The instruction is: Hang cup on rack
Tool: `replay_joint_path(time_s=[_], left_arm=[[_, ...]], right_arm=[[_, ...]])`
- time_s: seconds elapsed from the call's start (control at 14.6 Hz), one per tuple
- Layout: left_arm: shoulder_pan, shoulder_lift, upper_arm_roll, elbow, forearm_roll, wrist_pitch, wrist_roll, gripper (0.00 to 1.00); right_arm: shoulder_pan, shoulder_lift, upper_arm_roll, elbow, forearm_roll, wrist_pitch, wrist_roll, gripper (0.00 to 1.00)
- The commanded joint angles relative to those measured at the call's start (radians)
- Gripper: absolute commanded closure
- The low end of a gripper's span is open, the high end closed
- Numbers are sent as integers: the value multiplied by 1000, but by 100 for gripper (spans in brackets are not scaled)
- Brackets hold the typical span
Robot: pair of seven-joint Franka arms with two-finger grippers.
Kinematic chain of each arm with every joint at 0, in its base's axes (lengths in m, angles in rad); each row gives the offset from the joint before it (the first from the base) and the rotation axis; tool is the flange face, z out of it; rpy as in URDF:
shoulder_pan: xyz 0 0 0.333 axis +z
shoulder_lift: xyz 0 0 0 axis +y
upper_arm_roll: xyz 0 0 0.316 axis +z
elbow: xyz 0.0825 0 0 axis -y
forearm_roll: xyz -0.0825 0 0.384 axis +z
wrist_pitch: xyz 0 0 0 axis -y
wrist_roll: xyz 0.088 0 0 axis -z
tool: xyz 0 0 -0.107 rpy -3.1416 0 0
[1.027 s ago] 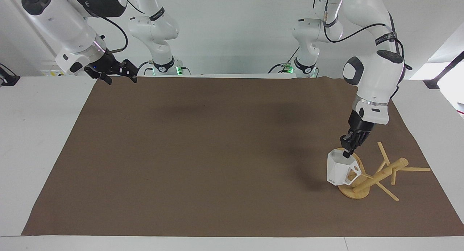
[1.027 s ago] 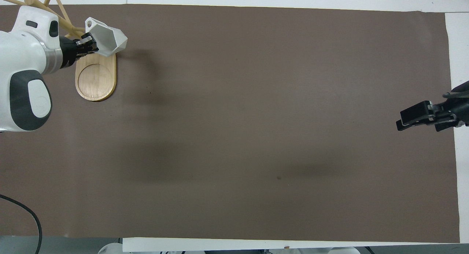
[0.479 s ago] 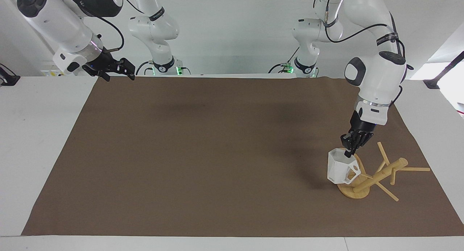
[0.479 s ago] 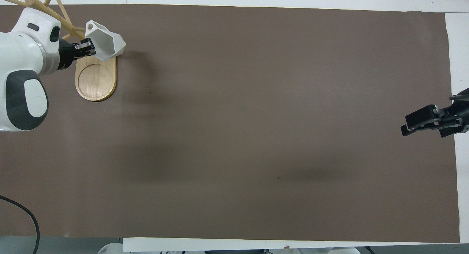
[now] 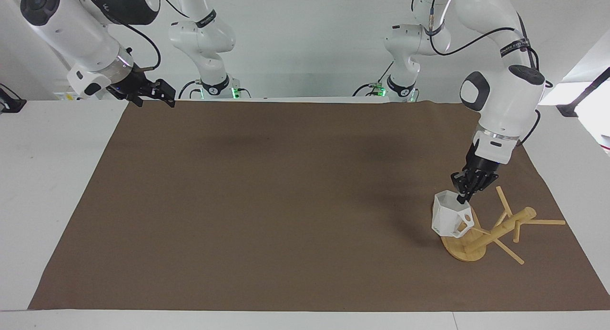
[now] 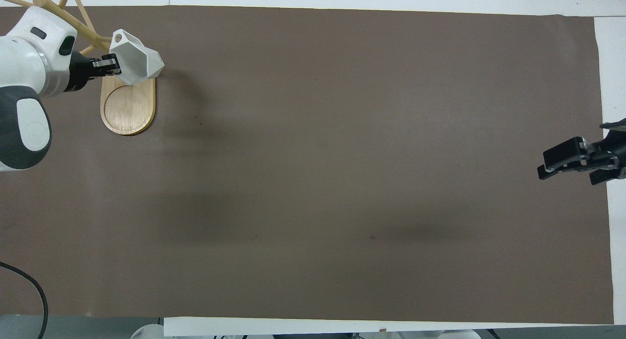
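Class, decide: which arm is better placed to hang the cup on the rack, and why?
Left. The left gripper already grips the cup by its rim over the rack; the right gripper waits open at the table's other end.

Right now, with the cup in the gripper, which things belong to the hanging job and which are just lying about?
Belongs to the job:
- small white faceted cup, held over the rack's base
- light bamboo rack, its post standing upright
- left gripper, shut on the cup's rim

Not part of the job:
- brown table mat
- right gripper, open, waiting over the mat's edge
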Motion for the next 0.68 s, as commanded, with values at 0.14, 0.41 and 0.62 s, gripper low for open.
replay_joint_path(time_s=[0.14,0.41,0.62], left_arm=[[32,22,-5,33,-4,-45,40,100],[34,22,-5,30,-27,-47,45,100],[39,22,-5,30,-27,-47,46,100]], right_arm=[[-12,5,14,8,-22,-12,22,0],[-11,7,5,8,-22,-4,22,0],[8,5,-14,8,-22,2,25,0]])
